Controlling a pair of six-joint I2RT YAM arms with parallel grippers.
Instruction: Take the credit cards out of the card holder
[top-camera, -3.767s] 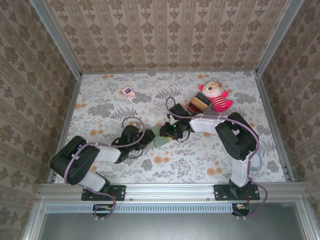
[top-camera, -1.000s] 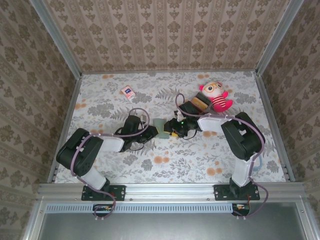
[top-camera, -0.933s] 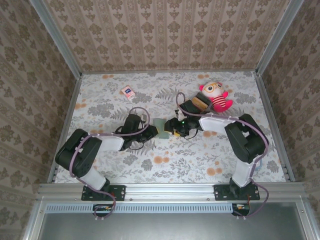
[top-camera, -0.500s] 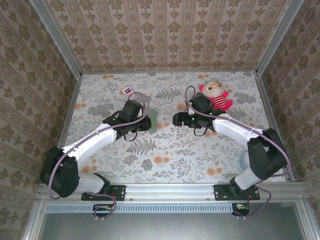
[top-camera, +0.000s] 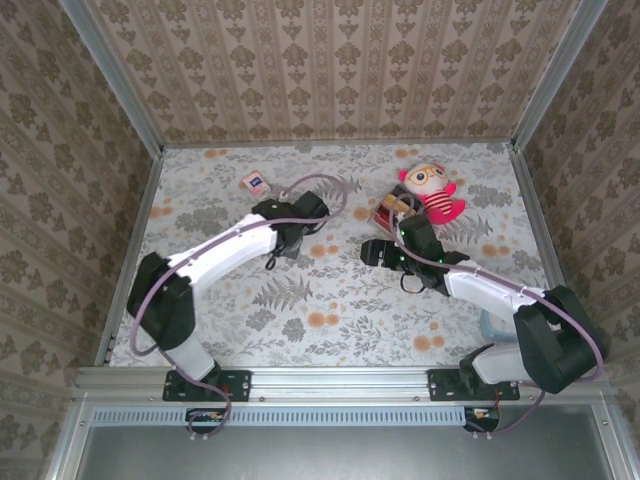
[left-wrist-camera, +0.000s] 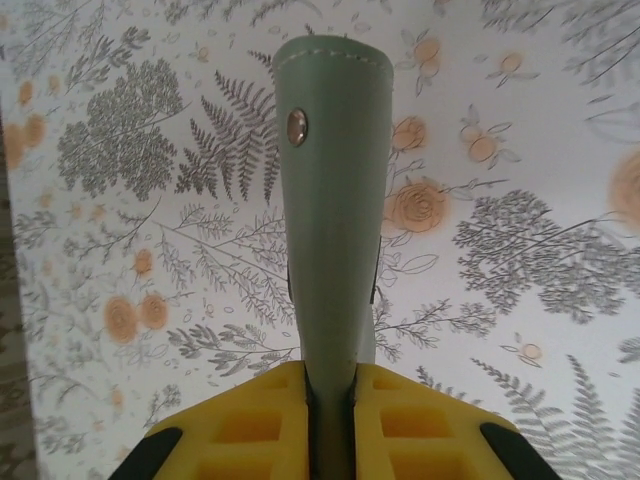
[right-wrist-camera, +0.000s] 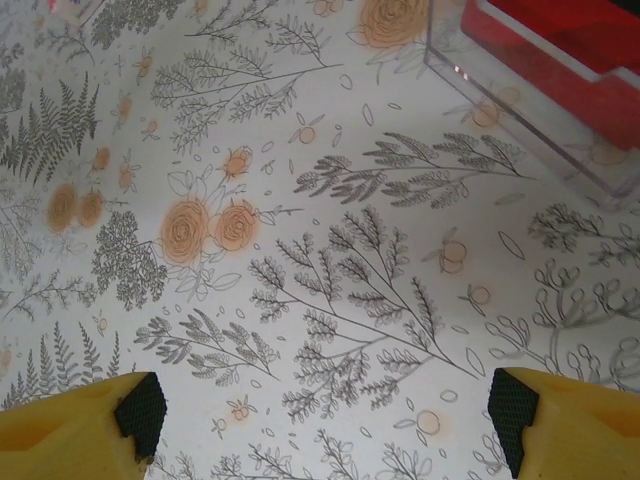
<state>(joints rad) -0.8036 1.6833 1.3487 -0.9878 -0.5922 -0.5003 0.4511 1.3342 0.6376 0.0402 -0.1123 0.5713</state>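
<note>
The card holder (left-wrist-camera: 335, 200) is a grey-green folded wallet with a metal snap. It stands edge-on between the yellow pads of my left gripper (left-wrist-camera: 330, 385), which is shut on it and holds it above the flowered table. In the top view that gripper (top-camera: 303, 220) hangs over the back-middle of the table. My right gripper (top-camera: 372, 252) hovers to its right, apart from the holder. In the right wrist view its jaws (right-wrist-camera: 325, 415) stand wide open with only tablecloth between them. The credit cards are out of view.
A plush doll (top-camera: 432, 192) lies at the back right beside a clear case with red inside. The case lies just ahead of my right gripper. A pink-and-white packet (top-camera: 256, 184) lies at the back left.
The two grippers have parted. My left arm carried the holder back and to the left. My right gripper opened wide and drew off to the right.
</note>
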